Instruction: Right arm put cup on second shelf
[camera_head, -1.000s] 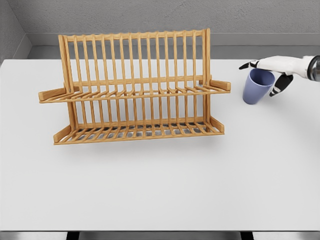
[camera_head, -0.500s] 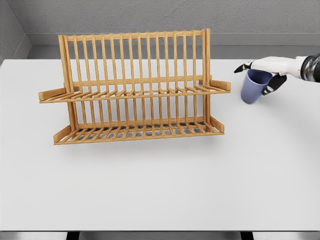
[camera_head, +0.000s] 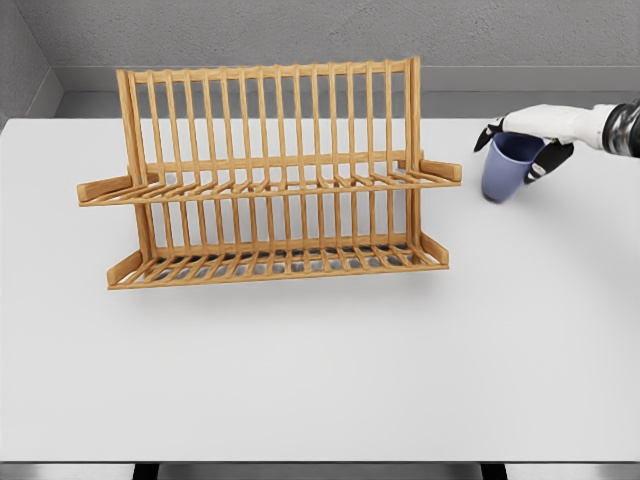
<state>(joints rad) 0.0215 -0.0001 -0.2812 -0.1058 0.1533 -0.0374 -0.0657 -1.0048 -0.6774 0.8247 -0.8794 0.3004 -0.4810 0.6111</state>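
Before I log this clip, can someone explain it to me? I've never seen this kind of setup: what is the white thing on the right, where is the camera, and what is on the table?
This is a simulator's render, seen from a camera on a humanoid robot's head, looking down at a white table. The white thing is the robot's right hand, five-fingered, its arm entering from the right edge. It grips a blue cup at the rim; the cup is open end up, slightly tilted. Whether it touches the table is unclear. Left of the cup stands a two-tier wooden dish rack, both shelves bare. The left arm is out of view.
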